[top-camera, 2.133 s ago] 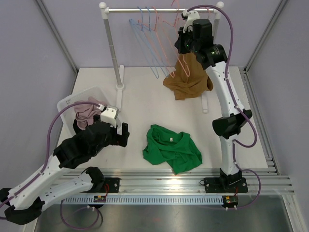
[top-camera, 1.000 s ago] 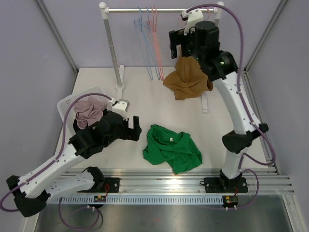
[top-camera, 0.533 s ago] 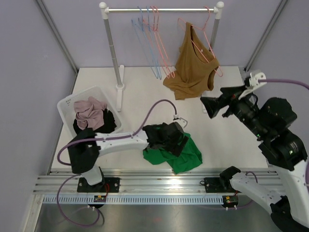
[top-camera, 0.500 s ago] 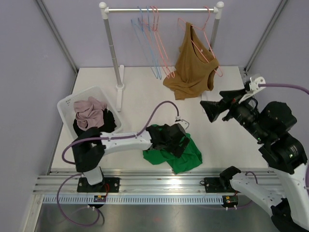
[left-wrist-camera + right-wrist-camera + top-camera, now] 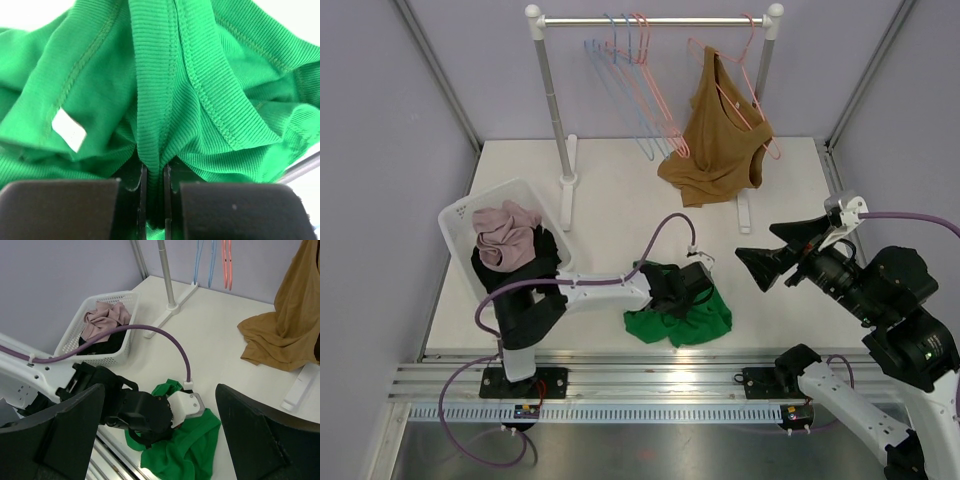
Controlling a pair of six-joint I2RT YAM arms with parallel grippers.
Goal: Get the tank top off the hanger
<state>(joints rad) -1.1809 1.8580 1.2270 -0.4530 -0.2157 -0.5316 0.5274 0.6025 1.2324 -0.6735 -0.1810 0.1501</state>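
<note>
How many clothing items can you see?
4: brown tank top on its hanger, green shirt on the table, pink garment and black garment in the basket; more may hide there.

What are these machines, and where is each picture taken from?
The left arm and right arm are robots bolted to a table; each ends in a two-finger pincer. One picture looks down from above. The other two come from cameras on the wrists. The left pincer is shut on a green shirt lying on the table. The right pincer hangs open, holding nothing. A brown tank top hangs from the rail at the back. A basket of clothes sits on the left.
</note>
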